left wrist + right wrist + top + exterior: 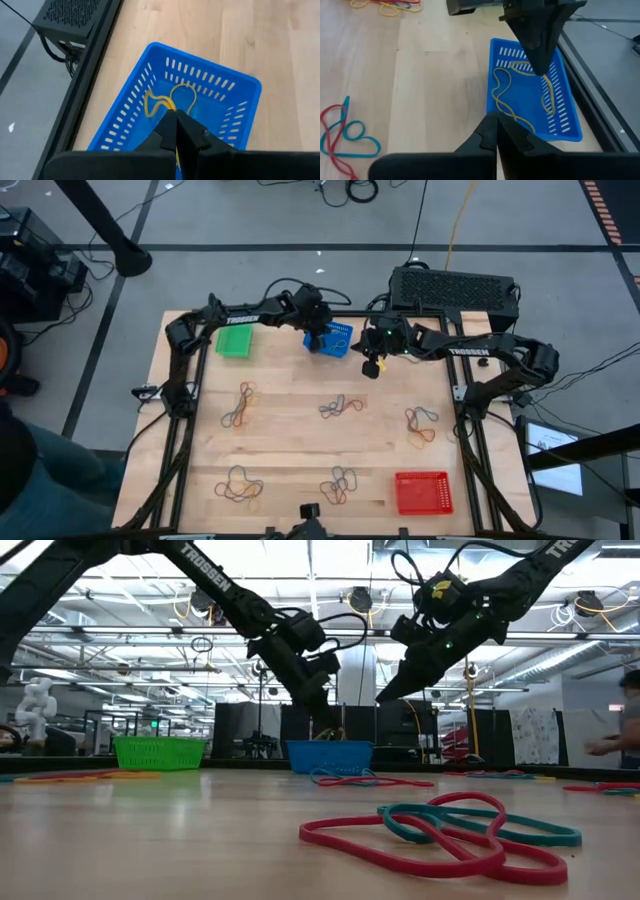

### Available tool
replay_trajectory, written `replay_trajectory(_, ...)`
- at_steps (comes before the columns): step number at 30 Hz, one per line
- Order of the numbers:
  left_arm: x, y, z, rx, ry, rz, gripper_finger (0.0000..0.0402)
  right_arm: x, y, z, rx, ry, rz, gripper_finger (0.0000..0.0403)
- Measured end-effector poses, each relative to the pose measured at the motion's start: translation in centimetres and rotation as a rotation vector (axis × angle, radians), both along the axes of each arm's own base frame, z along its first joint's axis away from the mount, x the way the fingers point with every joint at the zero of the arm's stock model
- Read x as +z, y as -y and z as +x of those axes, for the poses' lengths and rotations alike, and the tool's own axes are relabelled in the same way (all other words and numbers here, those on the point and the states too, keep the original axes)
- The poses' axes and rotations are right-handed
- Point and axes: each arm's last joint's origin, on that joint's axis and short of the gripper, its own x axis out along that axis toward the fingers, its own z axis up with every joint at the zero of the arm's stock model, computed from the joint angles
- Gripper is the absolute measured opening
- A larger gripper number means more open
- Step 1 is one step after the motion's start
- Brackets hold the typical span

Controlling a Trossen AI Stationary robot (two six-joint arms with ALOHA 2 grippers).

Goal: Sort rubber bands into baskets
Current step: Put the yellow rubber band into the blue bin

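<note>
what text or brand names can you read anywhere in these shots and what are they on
"TROSSEN" in white letters on the left arm, low view.
"TROSSEN", small, on the right arm, high view.
A matching white mark on the left arm in the high view also reads "TROSSEN".
White letters on the right arm at the low view's top edge are cut off.
No text on the blue basket.

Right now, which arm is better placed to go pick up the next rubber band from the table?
Probably the left. The right tool hangs beside the blue basket, still holding a yellow band, though nearer the pile of bands on its side. The left tool is down in the basket at a yellow band.
</note>
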Motion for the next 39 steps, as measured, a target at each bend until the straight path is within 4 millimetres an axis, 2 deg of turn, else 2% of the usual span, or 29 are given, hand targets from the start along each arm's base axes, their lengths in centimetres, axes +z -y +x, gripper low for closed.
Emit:
replay_trajectory(5,-0.1,0.0,-0.2,0.027,-0.032,0.020,0.0014,-0.1,0.0,0.0,0.000,-0.008,0.004,0.0000)
replay_trajectory(15,0.3,0.2,-0.5,0.043,-0.065,0.030,0.0115,-0.2,-0.1,-0.1,0.001,-0.026,0.014,0.0000)
replay_trajectory(19,2.0,0.4,-1.0,0.054,-0.113,0.012,0.0140,-0.3,-0.2,-0.3,0.003,-0.042,0.022,0.0000)
replay_trajectory(22,4.1,1.1,-1.7,0.048,-0.121,0.004,0.0145,-0.1,-0.4,-0.4,0.006,-0.041,0.025,0.0000)
replay_trajectory(27,7.3,3.6,-3.6,0.019,-0.174,-0.030,0.0146,0.9,-1.4,-0.7,0.034,-0.032,0.022,0.0000)
replay_trajectory(31,9.4,6.3,-4.6,-0.007,-0.199,-0.064,0.0146,1.8,-2.8,-1.1,0.068,-0.035,0.028,0.0000)
replay_trajectory(35,10.5,9.3,-5.2,-0.050,-0.217,-0.085,0.0146,2.8,-4.3,-1.6,0.089,-0.030,0.056,0.0000)
replay_trajectory(39,10.7,11.9,-6.0,-0.077,-0.211,-0.088,0.0146,3.3,-5.9,-1.9,0.112,-0.032,0.103,0.0000)
